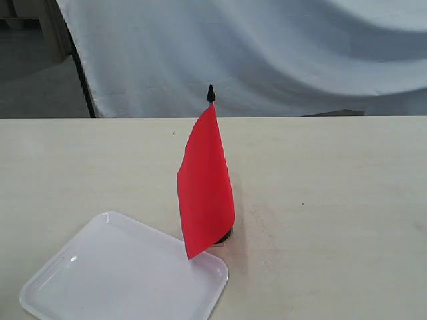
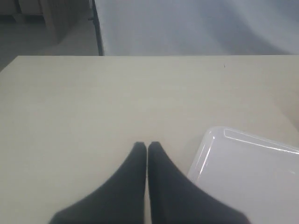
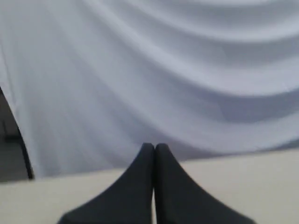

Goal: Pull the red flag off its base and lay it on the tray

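Note:
The red flag (image 1: 205, 183) stands upright in the middle of the table in the exterior view, its black pointed tip (image 1: 211, 93) at the top. Its cloth hides most of the black base (image 1: 225, 235), of which only an edge shows. The white tray (image 1: 127, 273) lies at the front left, its corner just under the flag's lower edge. Neither arm appears in the exterior view. In the left wrist view my left gripper (image 2: 147, 145) is shut and empty over bare table, with the tray (image 2: 252, 172) beside it. My right gripper (image 3: 154, 147) is shut and empty, facing the cloth backdrop.
A pale cloth backdrop (image 1: 267, 53) hangs behind the table's far edge (image 1: 300, 117). A dark gap and a black pole (image 1: 83, 73) show at the back left. The light wooden table (image 1: 333, 200) stretches wide to the right of the flag.

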